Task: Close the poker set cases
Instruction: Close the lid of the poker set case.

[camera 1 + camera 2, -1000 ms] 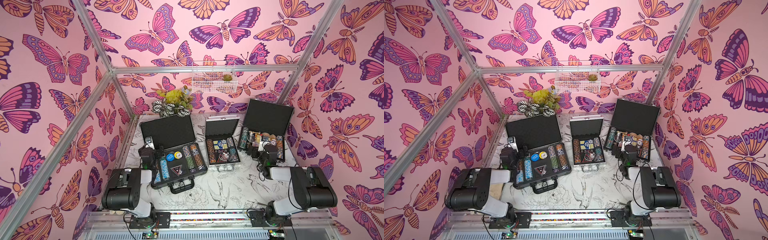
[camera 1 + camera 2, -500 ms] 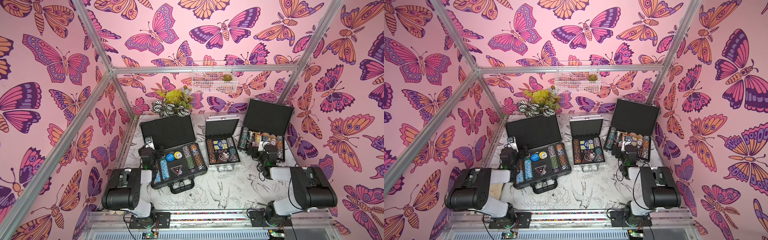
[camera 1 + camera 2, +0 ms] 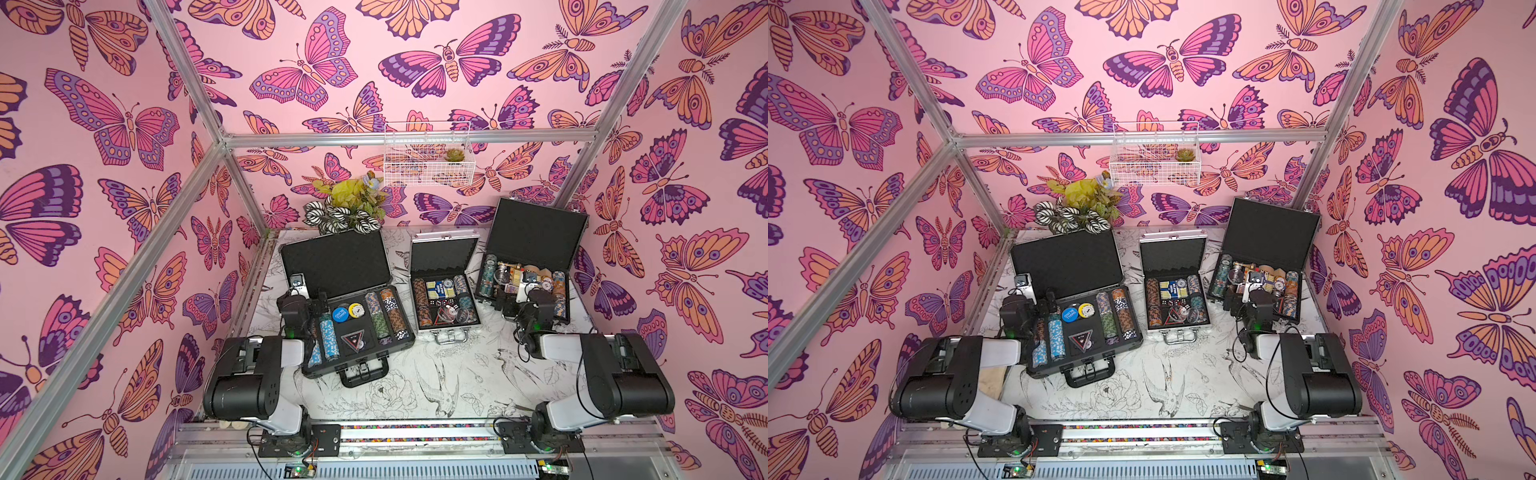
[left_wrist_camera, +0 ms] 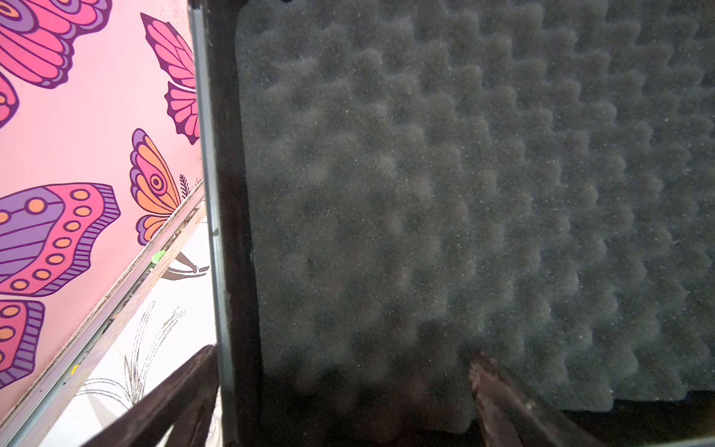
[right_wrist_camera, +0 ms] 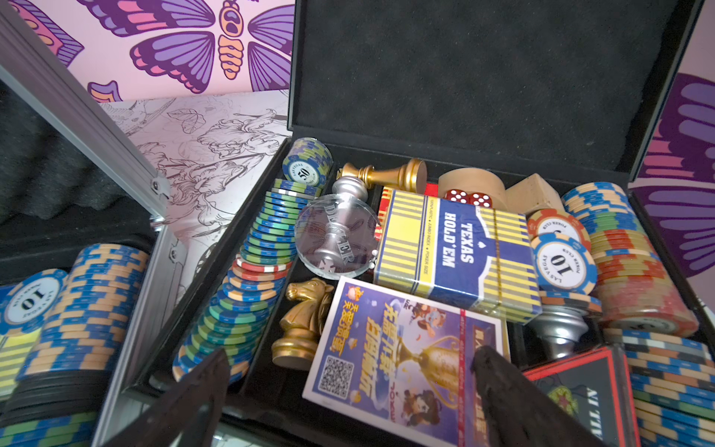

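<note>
Three cases sit open on the bench (image 3: 457, 374), lids up, with chips (image 3: 328, 340) inside. The grey case (image 3: 336, 262) is on the left, the silver case (image 3: 444, 259) is in the middle, and the black case (image 3: 534, 232) is on the right by the wall. The left end effector (image 4: 344, 352) is spread wide at the grey case's lid. The lid's side edge is between its fingers (image 4: 166, 398), and it holds nothing. The right end effector (image 5: 352, 350) is spread wide too, over the front of the black case, holding nothing.
</note>
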Motion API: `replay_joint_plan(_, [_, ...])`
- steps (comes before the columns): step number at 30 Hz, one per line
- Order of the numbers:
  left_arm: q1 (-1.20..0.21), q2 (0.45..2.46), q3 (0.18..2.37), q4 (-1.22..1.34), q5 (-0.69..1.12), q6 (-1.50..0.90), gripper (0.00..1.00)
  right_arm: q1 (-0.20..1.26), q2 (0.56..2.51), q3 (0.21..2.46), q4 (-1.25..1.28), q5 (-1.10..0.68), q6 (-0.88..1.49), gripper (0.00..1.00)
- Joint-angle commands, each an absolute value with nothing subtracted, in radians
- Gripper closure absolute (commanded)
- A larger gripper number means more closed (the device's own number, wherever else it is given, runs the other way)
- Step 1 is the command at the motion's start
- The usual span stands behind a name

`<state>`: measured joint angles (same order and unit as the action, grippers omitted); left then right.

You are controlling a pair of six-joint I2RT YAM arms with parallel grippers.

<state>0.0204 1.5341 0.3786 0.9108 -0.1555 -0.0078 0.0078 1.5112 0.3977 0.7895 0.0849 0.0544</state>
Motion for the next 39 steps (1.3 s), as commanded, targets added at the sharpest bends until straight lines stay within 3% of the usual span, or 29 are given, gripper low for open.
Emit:
replay_joint_plan(1, [0.01, 1.543, 0.371, 0.899, -0.086, -0.008, 0.01, 0.009, 1.505, 0.407, 0.797, 0.084, 0.053, 0.01])
replay_joint_plan(9, [0.008, 1.537, 0.377, 0.883, -0.077, 0.0, 0.0, 0.009, 1.492, 0.42, 0.769, 0.033, 0.032, 0.0])
replay_joint_plan(14, [-0.001, 1.452, 0.507, 0.565, -0.195, -0.033, 0.0, 0.01, 1.421, 0.502, 0.557, 0.019, 0.03, 0.02])
replay_joint_plan(18, [0.0, 1.406, 0.543, 0.483, -0.241, -0.048, 0.0, 0.016, 1.368, 0.564, 0.416, 0.018, 0.038, 0.03])
replay_joint_plan(29, [-0.009, 1.346, 0.82, 0.016, -0.205, -0.255, 0.0, 0.105, 1.293, 0.722, 0.173, 0.016, 0.071, 0.04])
replay_joint_plan(39, [-0.225, 1.405, 1.03, -0.301, -0.374, -0.34, 0.04, 0.153, 1.302, 0.809, 0.064, -0.075, 0.156, 0.08])
